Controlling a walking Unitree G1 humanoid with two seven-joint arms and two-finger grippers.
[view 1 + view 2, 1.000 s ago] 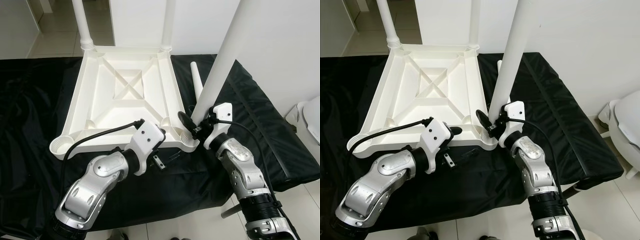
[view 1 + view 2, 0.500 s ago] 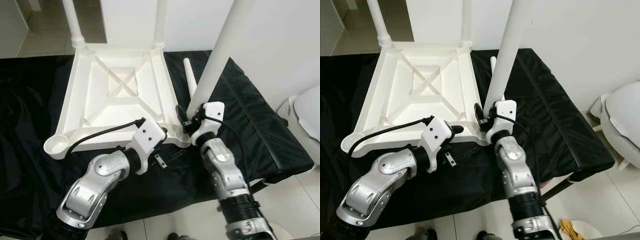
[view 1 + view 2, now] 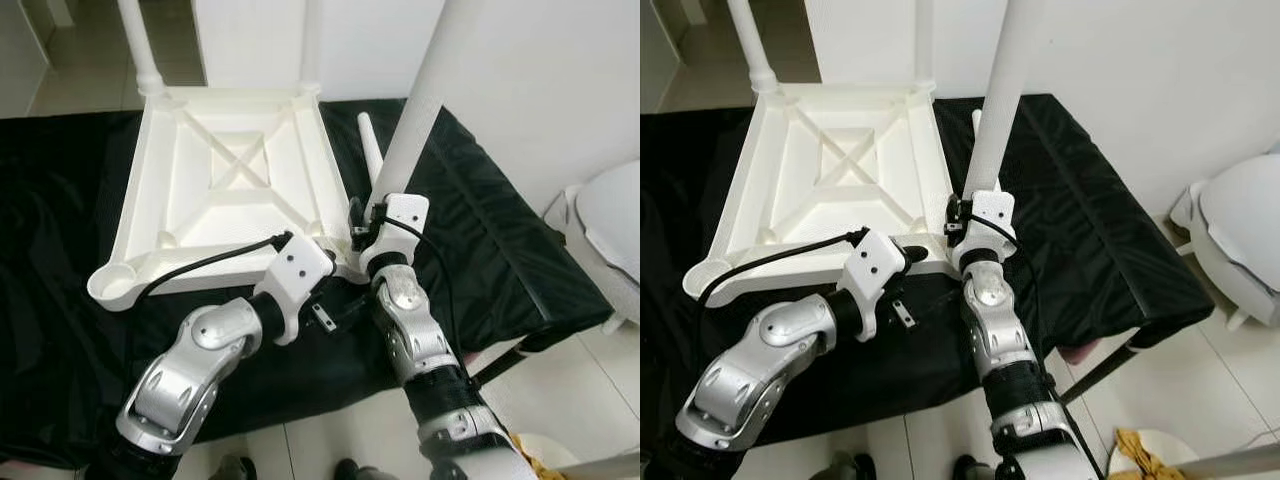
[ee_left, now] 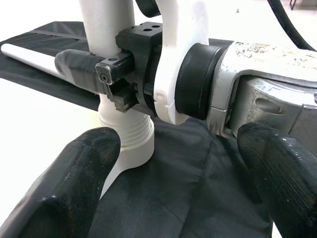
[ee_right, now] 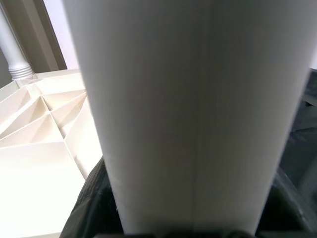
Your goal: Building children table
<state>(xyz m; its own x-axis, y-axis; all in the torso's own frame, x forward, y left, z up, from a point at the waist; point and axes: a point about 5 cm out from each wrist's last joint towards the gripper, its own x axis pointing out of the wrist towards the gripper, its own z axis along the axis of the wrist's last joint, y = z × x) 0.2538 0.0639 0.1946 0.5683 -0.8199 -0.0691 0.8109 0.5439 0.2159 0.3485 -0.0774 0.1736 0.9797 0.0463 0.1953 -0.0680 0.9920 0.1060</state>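
Note:
The white table top [image 3: 225, 185] lies upside down on a black cloth, with two legs standing in its far corners. My right gripper [image 3: 362, 215] is shut on a third white leg [image 3: 415, 100] just above its threaded end [image 4: 126, 139], which meets the near right corner of the top. That leg leans slightly right and runs out of the frame. It is seen up close in the right wrist view [image 5: 188, 114]. My left gripper [image 3: 335, 300] hovers open in front of that corner, its fingers [image 4: 74, 183] wide apart and pointing at the right gripper. A fourth leg [image 3: 368, 150] lies loose on the cloth.
The black cloth [image 3: 480, 220] covers a low platform whose right and front edges drop to a tiled floor. A white rounded fixture [image 3: 610, 220] stands at the right, and a white wall rises behind. A yellow rag [image 3: 1140, 450] lies on something round and white.
The camera has shifted. My right forearm has swung in to the left beneath the held leg, and the leg stands steeper at the corner. The left arm has hardly moved.

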